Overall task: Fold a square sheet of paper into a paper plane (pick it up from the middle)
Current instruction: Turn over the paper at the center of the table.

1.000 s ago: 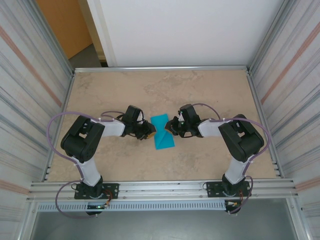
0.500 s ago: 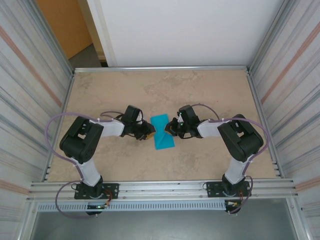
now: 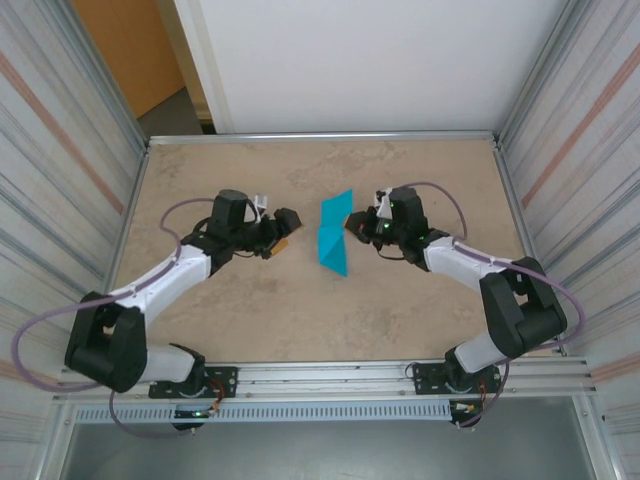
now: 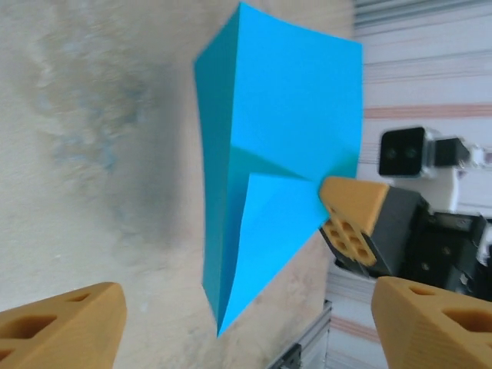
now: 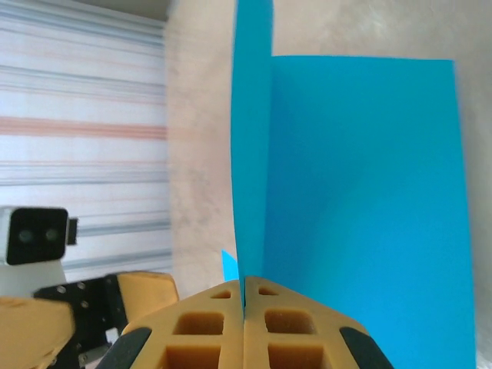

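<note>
One pinch: right hand (image 3: pixel 352 228) clamped on folded square sheet of paper (image 3: pixel 333 238), held upright; left hand (image 3: pixel 284 236) spread wide, just left.

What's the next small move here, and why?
Probably bring the left gripper in to the free side of the paper and pinch it. The right gripper is shut on one edge of the partly folded paper, while the left gripper stands open and apart from it, so another fold likely needs a second grip.
</note>
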Controlling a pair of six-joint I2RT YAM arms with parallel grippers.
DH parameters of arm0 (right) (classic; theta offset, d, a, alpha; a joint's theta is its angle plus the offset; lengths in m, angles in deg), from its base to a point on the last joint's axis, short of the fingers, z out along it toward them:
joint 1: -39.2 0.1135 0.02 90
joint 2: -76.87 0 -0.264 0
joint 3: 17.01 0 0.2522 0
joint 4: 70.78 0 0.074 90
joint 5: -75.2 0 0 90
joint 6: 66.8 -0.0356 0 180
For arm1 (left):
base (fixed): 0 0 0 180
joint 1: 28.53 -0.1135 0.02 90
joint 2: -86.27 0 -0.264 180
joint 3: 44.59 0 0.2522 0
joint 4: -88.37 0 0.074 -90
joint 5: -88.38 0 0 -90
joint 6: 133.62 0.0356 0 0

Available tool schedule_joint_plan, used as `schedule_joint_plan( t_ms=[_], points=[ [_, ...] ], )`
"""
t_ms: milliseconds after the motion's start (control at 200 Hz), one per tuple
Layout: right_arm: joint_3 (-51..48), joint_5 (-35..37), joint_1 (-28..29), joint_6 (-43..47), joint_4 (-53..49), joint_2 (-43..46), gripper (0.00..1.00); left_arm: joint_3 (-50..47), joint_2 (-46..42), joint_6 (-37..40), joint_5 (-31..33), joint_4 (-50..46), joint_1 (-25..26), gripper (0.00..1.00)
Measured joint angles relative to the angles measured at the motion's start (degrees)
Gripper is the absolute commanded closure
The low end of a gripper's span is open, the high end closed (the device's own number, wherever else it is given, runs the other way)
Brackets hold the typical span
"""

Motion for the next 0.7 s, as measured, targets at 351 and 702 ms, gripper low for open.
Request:
schedule_joint_plan(
  t_ms=[351, 702],
  points=[
    [5.3, -10.7, -0.9, -8.9, 8.5, 0.1, 0.95, -2.8, -4.2, -5.6, -6.9, 14.2, 0.1, 0.05],
    [6.8, -15.6, 0.0, -15.0, 14.8, -1.9, 0.95, -3.0, -1.6, -7.9, -12.0, 20.2, 0.7, 0.26]
  ],
)
